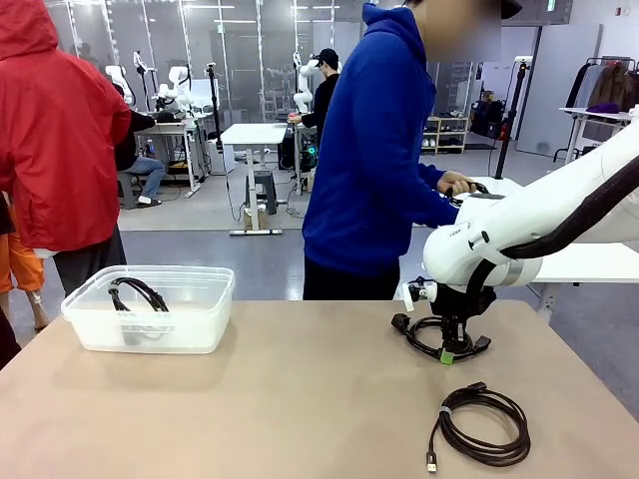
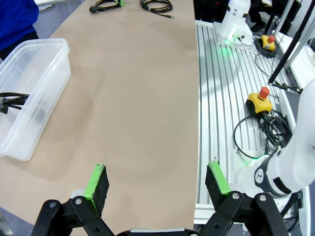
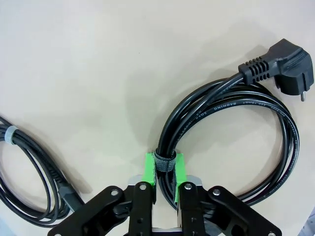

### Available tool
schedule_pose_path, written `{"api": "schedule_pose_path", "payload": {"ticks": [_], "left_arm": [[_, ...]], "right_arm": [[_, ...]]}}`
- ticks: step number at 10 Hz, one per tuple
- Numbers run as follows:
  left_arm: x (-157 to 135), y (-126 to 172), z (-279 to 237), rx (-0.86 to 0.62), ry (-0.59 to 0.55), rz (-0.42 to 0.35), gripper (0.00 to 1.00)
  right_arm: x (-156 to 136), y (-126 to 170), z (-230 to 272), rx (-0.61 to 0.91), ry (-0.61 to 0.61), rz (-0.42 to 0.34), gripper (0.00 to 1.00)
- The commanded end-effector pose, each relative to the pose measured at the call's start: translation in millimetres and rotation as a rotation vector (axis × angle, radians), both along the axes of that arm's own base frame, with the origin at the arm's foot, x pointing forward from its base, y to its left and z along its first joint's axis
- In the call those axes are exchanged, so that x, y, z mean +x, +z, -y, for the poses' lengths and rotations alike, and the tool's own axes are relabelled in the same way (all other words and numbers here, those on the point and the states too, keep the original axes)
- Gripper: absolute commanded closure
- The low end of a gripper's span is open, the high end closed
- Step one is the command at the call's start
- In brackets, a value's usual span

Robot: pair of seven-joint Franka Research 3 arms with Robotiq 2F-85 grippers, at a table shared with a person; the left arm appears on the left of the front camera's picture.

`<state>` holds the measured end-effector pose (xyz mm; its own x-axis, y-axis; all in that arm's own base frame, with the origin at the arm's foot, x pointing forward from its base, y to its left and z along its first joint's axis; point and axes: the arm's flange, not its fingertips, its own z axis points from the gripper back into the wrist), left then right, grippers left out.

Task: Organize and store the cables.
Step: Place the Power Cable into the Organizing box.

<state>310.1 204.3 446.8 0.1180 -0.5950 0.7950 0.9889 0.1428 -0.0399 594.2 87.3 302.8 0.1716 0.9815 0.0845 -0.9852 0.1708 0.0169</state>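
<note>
right gripper [image 3: 165, 167] | clamped shut on power cable [image 3: 211, 105] at its strap [image 3: 164, 158], to lift the coil whole | left gripper [image 2: 157, 179] | spread wide, held nothing, near bin [image 2: 49, 64]

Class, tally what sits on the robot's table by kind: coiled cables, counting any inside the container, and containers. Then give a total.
Coiled black cables: 3 (power cable gripped by the right hand, small-plug cable lying loose, bin cable)
Clear plastic bin: 1
Total: 4

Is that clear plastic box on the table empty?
No, a coiled black cable lies inside the clear box.
</note>
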Motion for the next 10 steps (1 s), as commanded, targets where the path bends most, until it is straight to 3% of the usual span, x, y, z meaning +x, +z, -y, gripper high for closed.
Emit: {"api": "schedule_pose_path", "payload": {"ticks": [1, 3, 6, 9, 10], "left_arm": [[-0.2, 1.6, 0.8, -0.011, 0.006, 0.009, 0.0], [-0.2, 1.6, 0.8, -0.011, 0.006, 0.009, 0.0], [-0.2, 1.6, 0.8, -0.011, 0.006, 0.009, 0.0], [-0.2, 1.6, 0.8, -0.011, 0.006, 0.009, 0.0], [-0.2, 1.6, 0.8, -0.011, 0.006, 0.009, 0.0]], "right_arm": [[-1.3, -0.6, -3.0, -0.019, -0.024, -0.006, 1.0], [-4.0, 33.5, 2.6, 0.006, -0.028, -0.003, 1.0], [-34.1, 109.2, 10.9, -0.002, 0.049, -0.01, 1.0], [-53.1, 127.1, 18.5, 0.001, 0.056, 0.03, 1.0], [-40.7, 133.0, 8.0, -0.015, 0.041, 0.008, 1.0]]}}
